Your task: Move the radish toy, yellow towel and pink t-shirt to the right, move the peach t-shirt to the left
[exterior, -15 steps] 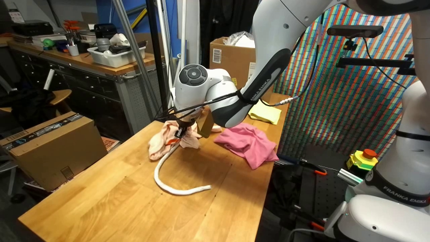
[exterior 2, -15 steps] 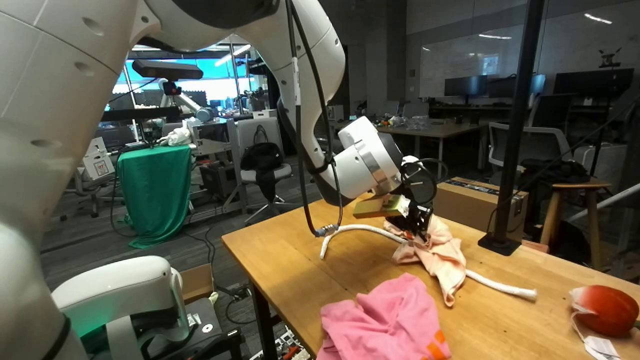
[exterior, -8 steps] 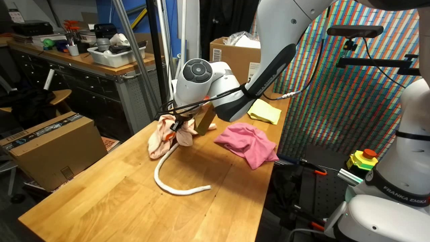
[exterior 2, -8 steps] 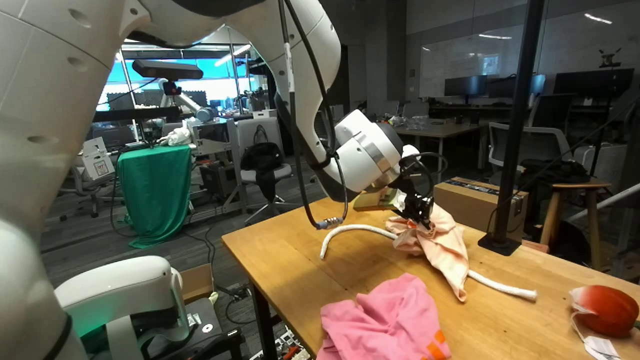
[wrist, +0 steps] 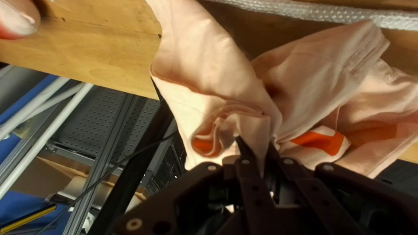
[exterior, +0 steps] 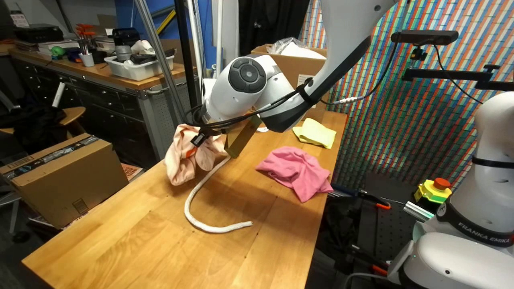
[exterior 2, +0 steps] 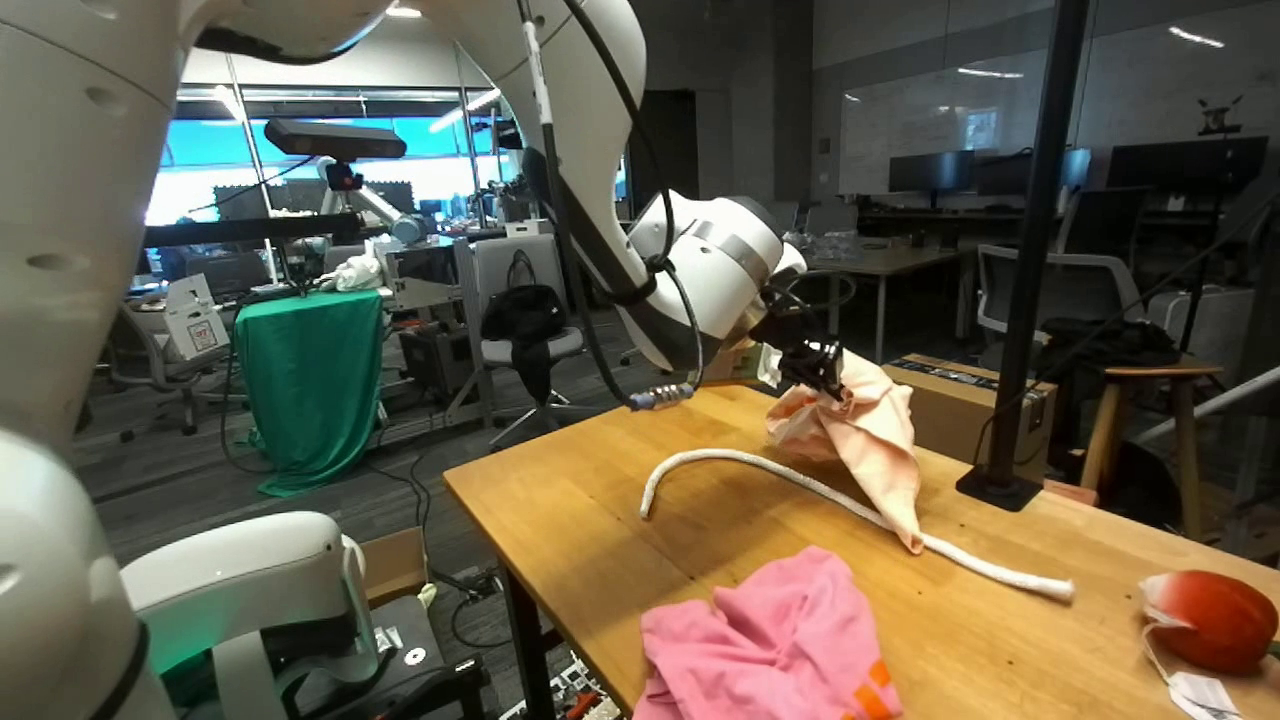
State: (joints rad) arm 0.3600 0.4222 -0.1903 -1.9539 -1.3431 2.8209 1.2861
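My gripper is shut on a fold of the peach t-shirt, with cloth between the fingertips. In both exterior views the gripper holds the peach t-shirt above the table; its lowest corner hangs at the white rope, and I cannot tell whether it touches. The pink t-shirt lies crumpled on the table. The yellow towel lies folded beyond it in an exterior view. The red-and-white radish toy lies at the right in an exterior view and at the wrist view's corner.
A white rope lies curved on the wooden table below the peach t-shirt. A black post stands at the table edge. A cardboard box stands at the far end, and another box stands beside the table.
My gripper has risen in both exterior views, lifting the peach t-shirt off the table. More of the rope now shows. The pink t-shirt, yellow towel and radish toy have not moved.
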